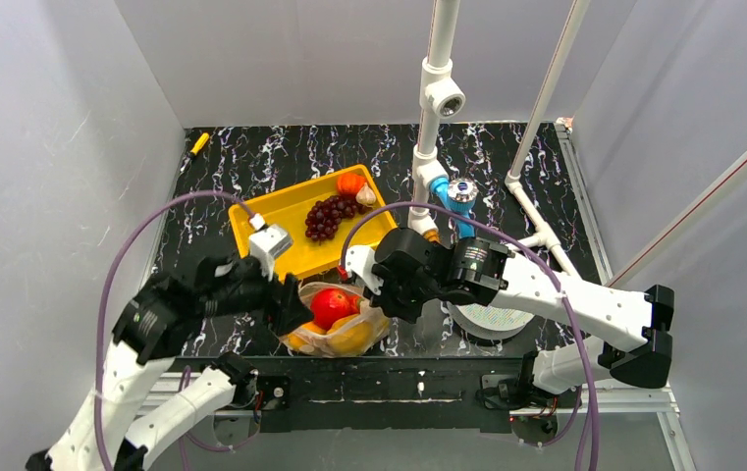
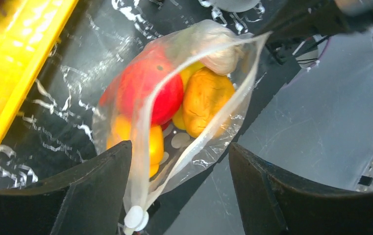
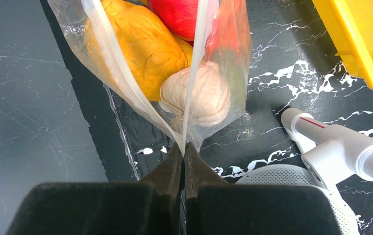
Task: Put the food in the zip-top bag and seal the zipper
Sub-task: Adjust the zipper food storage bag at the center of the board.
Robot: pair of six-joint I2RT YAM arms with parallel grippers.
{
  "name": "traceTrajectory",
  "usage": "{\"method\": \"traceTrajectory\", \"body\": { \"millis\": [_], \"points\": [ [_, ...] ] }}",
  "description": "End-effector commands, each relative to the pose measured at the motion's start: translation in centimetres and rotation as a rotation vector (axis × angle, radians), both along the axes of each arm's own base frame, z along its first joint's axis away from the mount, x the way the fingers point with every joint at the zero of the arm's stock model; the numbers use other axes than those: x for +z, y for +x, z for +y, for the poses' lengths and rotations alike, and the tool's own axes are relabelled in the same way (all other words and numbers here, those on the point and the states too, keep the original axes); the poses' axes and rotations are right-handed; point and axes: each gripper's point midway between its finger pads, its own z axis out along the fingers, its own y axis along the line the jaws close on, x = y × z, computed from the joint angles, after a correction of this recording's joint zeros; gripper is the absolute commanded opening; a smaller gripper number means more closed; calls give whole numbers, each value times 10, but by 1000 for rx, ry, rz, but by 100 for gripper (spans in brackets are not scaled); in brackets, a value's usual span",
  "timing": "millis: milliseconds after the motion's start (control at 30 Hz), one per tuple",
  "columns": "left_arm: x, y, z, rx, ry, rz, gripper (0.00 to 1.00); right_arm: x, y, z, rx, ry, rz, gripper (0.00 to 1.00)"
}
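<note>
Right pincer (image 3: 184,152): clamped tight, jaws flush, pinching the end of the zipper (image 3: 192,73) at one corner of the zip-top bag (image 3: 231,54). Both seal strips leave that pinch and fan apart toward the top of the right wrist frame.

Left pincer (image 2: 179,149): jaws wide apart, gripping nothing. The opposite bag corner, with a small white tab (image 2: 135,217), sits between the fingers (image 2: 91,191) at bottom centre of the left wrist frame, closer to the left-hand one. Whether it touches that finger, can't tell.

Bag position: on the black marbled counter (image 1: 251,162), lower centre of the top view, between the two pincers and just below the yellow tray (image 1: 286,221). The long axis runs left-right there, pincer to pincer. In the left wrist frame the mouth edge goes from bottom centre to upper right. The strips meet at both ends and bow apart mid-span, so the mouth is open and unsealed.

In the bag:
- red apple (image 2: 150,93)
- yellow piece (image 2: 152,143) beside the apple
- orange-tan lumpy piece (image 2: 206,105)
- pale garlic-like bulb (image 2: 221,58), at the end near the right pincer

In the tray, all toward its upper right corner:
- purple grapes (image 1: 328,218)
- orange piece (image 1: 350,183)
- pale piece (image 1: 366,195)

White perforated disc (image 1: 492,319) lies on the counter right of the bag, partly under the right arm.
</note>
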Motion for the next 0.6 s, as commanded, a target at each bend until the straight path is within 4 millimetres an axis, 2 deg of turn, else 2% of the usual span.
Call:
{"method": "traceTrajectory", "body": {
  "millis": [0,33,67,133,200,267,367,500,567],
  "points": [
    [-3,-12,22,130,118,180,72,16,3,1,-11,71,1,1],
    [0,-15,22,148,85,175,75,16,4,2,-11,71,0,1],
    [2,-16,26,192,58,164,81,15,5,3,-12,69,0,1],
    [3,-16,45,361,27,149,96,14,7,4,-17,66,-4,1],
    [3,-19,62,530,-20,181,98,13,8,5,-19,61,-8,1],
    [2,-29,69,629,-72,255,97,12,9,4,-20,55,-13,1],
    [-5,-40,72,647,-61,310,89,10,11,4,-24,58,-21,1],
    [-12,-37,60,526,-62,255,61,8,11,4,-24,73,-26,1],
    [-22,-33,59,500,-39,227,54,7,13,3,-28,71,-27,1]
  ]
}}
